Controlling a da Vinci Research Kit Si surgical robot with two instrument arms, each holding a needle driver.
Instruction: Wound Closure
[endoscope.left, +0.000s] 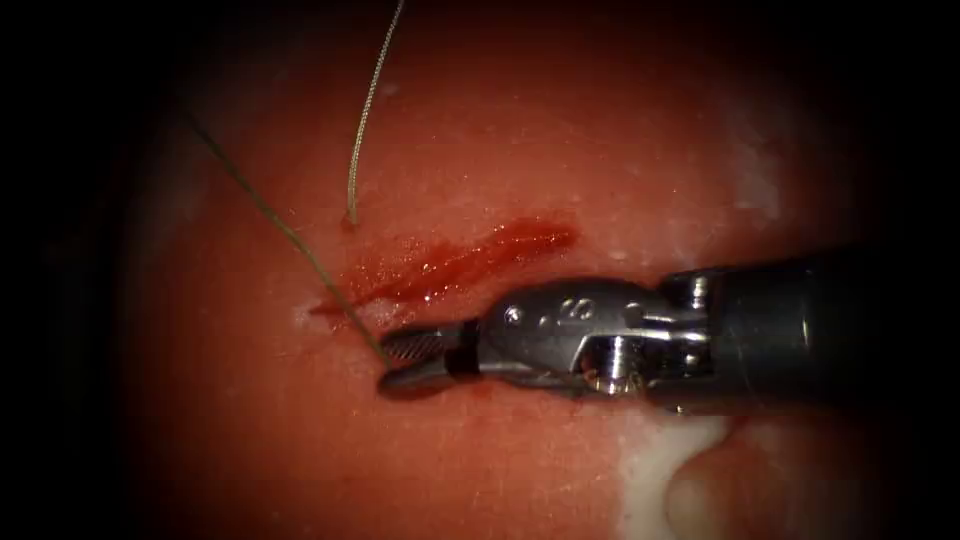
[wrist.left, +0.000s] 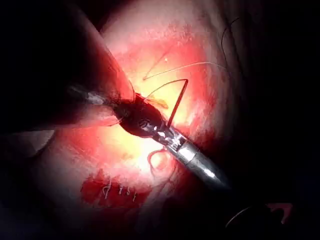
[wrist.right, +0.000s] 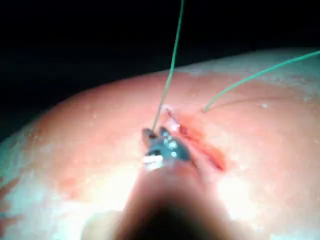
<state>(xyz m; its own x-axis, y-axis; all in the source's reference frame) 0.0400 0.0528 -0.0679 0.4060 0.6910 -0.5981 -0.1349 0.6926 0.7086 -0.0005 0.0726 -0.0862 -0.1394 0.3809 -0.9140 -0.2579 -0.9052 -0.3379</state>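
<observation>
One pale, whitish patch (endoscope.left: 660, 470) lies nearest on the tissue (endoscope.left: 250, 440), below the shaft. Just beyond it the right arm's tool (endoscope.left: 385, 362) reaches in from the right and lies low over the tissue, its tip at the left end of the cut (endoscope.left: 450, 265). Small marks are stamped on its metal wrist, too small to read. Its jaws are open around the thread (endoscope.left: 290, 235), with the ribbed face of the upper jaw in sight. This dark, thin thread runs taut from the jaw tips up and away to the left. The right wrist view shows the same: the thread (wrist.right: 170, 75) rises straight from the tool (wrist.right: 156, 132).

The cut is a slanting red gash, wet with red fluid (endoscope.left: 520, 240), rising towards the right. Beyond its left end a second strand (endoscope.left: 362, 120), paler and gently curved, meets the tissue and climbs out of view.

In the left wrist view the left arm's tool (wrist.left: 95, 100) is a close, blurred dark shape beside the right arm's tool (wrist.left: 145, 120); what it holds cannot be told.
</observation>
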